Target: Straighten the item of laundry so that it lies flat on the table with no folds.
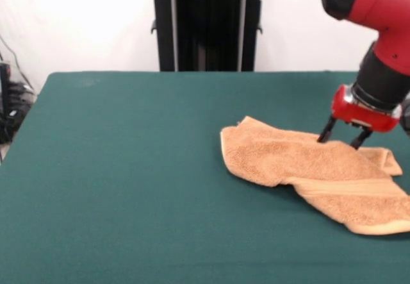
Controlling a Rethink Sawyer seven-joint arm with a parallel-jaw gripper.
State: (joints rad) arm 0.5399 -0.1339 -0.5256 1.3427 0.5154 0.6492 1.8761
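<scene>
An orange-tan towel (314, 172) lies on the right side of the dark green table (128, 168), rumpled, with a folded-over flap along its front and a woven band near the right end. Its right edge runs out of the picture. My gripper (340, 140) comes down from the upper right and stands open, both black fingertips (325, 135) touching the towel's far edge, with nothing pinched between them.
The black pedestal (208, 24) stands behind the table's far edge. Cables and dark gear (9, 104) hang off the left side of the table.
</scene>
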